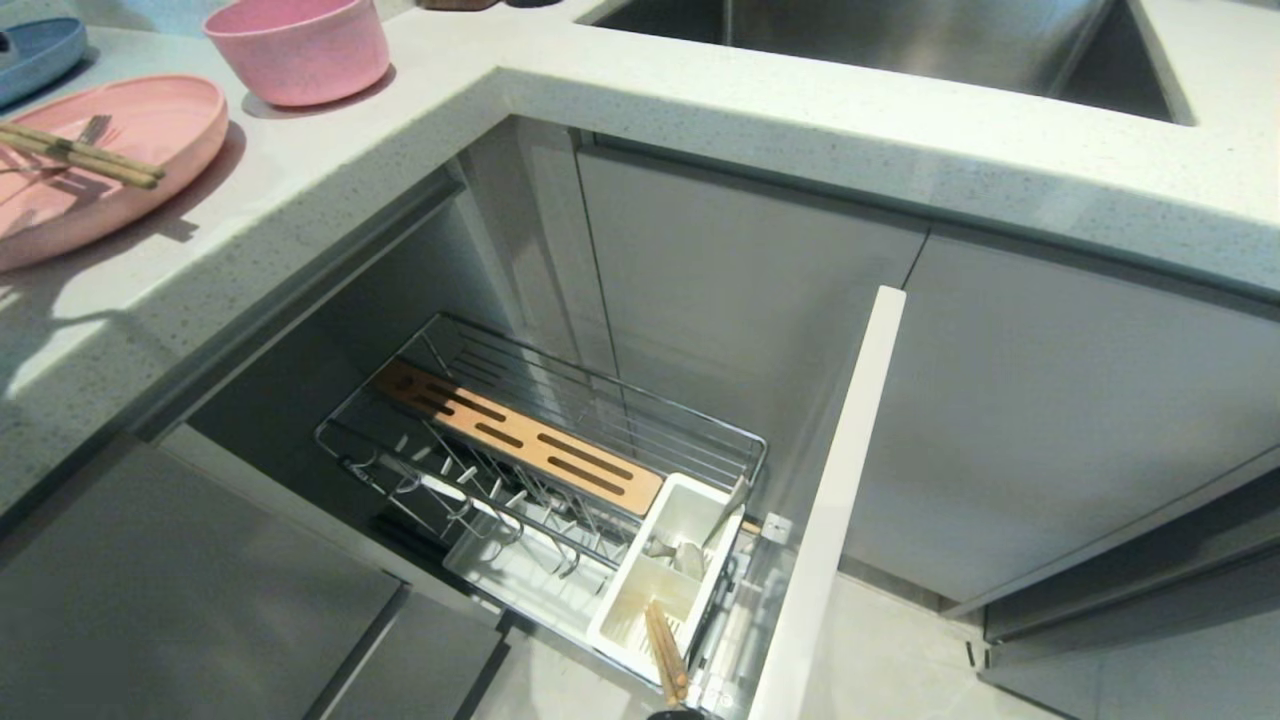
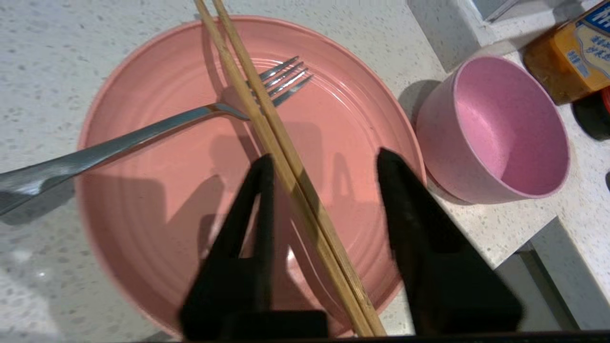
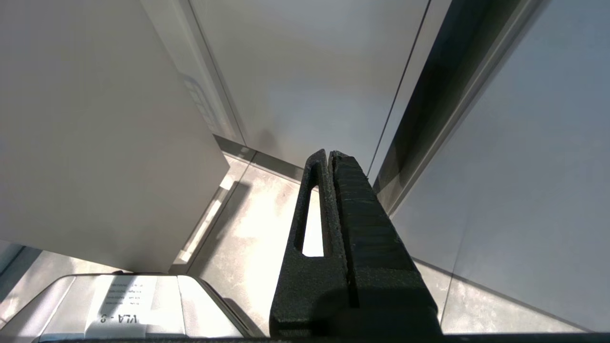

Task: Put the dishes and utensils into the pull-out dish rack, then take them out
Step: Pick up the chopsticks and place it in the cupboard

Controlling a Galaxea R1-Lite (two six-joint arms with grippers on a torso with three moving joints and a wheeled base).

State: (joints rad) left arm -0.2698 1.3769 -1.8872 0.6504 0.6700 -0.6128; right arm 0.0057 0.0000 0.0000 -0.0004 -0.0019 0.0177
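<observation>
overhead, left hand (image 2: 324,162) spread around chopsticks (image 2: 286,162), gripping nothing, above pink plate (image 2: 157,190)

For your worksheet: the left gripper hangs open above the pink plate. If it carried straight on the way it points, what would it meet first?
Most likely the chopsticks, which run between the left gripper's open fingers and lie across the pink plate. The plate comes right after. How far off they are is unclear.

The speckled white bench (image 1: 420,150) carries a pink plate (image 1: 150,125), a pink bowl (image 1: 300,45) just beside it and a blue plate (image 1: 35,55) behind. Chopsticks (image 1: 80,155) and a fork (image 2: 119,143) lie across the pink plate.
</observation>
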